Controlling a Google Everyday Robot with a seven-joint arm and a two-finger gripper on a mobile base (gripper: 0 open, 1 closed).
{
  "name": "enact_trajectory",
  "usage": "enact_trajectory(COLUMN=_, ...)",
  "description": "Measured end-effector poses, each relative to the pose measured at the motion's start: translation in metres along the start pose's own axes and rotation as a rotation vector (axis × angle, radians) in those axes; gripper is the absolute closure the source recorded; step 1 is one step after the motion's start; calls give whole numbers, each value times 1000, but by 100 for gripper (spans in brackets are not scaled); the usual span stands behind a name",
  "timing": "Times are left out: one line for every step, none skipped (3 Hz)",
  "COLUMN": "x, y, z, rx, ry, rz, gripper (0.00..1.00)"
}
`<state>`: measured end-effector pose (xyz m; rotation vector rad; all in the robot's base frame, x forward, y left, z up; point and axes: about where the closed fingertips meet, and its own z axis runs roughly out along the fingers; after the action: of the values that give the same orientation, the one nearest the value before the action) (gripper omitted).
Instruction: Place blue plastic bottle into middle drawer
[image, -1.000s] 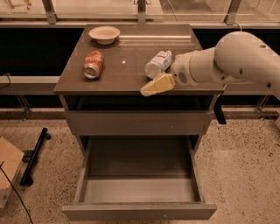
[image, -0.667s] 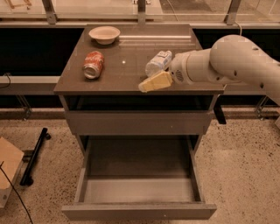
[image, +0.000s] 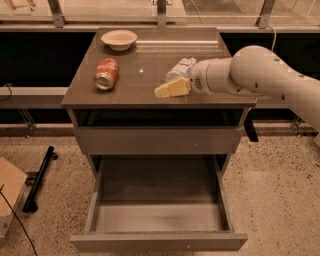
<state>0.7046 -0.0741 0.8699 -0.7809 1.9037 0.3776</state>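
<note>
The blue plastic bottle (image: 180, 68) lies on its side on the tabletop (image: 145, 60), right of centre, its white-and-blue label showing. My gripper (image: 173, 88) is at the end of the white arm that reaches in from the right. It sits low over the tabletop, just in front of the bottle and right beside it; its pale yellow tip points left. The gripper hides part of the bottle's near side. The middle drawer (image: 159, 216) stands pulled out below, with nothing on its pale grey floor.
A red soda can (image: 106, 74) lies on the tabletop at the left. A white bowl (image: 119, 39) stands at the back left. The upper drawer (image: 159, 140) is shut. A cardboard box (image: 9, 192) and a black bar (image: 39, 179) lie on the floor at the left.
The arm and gripper have shifted slightly left and farther back along the front of the bottle. The bottle has barely moved.
</note>
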Motion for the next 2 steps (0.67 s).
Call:
enact_trajectory(x=0, y=-4, z=18, rx=-1, ry=-22, rz=52, gripper=0)
enact_trajectory(x=-2, y=-7, z=31, rx=1, ry=-41, rz=92, gripper=0)
